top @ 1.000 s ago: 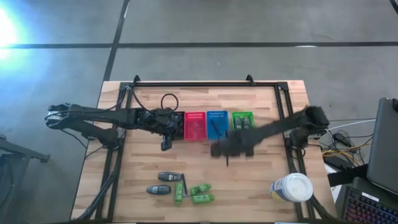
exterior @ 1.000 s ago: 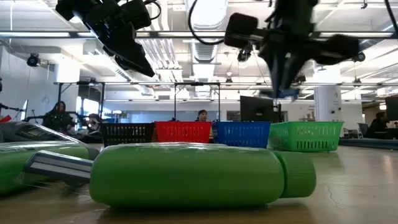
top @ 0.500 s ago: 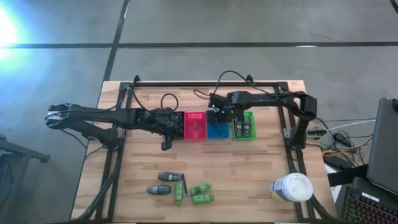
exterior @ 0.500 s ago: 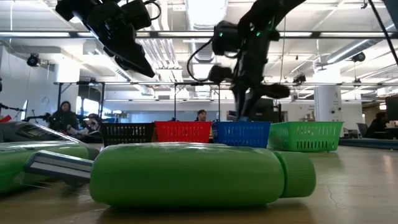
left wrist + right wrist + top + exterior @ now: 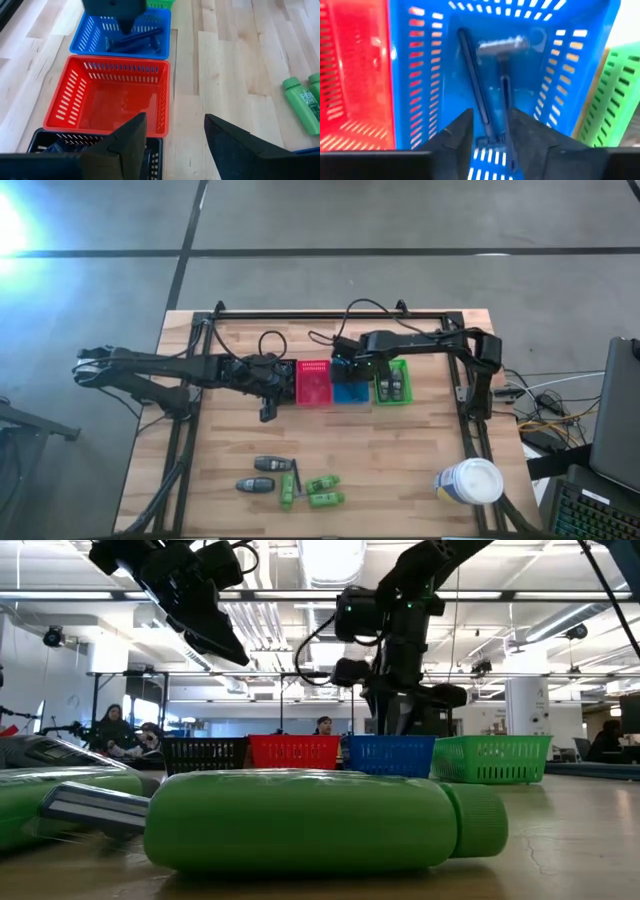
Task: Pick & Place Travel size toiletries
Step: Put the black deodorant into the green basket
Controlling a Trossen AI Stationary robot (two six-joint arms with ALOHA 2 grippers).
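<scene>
Right hand (image 5: 349, 370), fingers parted and empty, above the blue mesh basket (image 5: 349, 388) at upper centre, where thin dark razors (image 5: 485, 90) lie. Left hand (image 5: 268, 412), also open, hangs beside the red mesh basket (image 5: 313, 383). Bright green bottles (image 5: 322, 491) and dark grey oval containers (image 5: 262, 474) rest at the wooden tabletop's (image 5: 400, 450) lower centre

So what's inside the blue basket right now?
The blue basket holds thin dark razor-like sticks, one with a grey head. The right gripper hangs over it, fingers open, covering the near end of the basket floor.
</scene>
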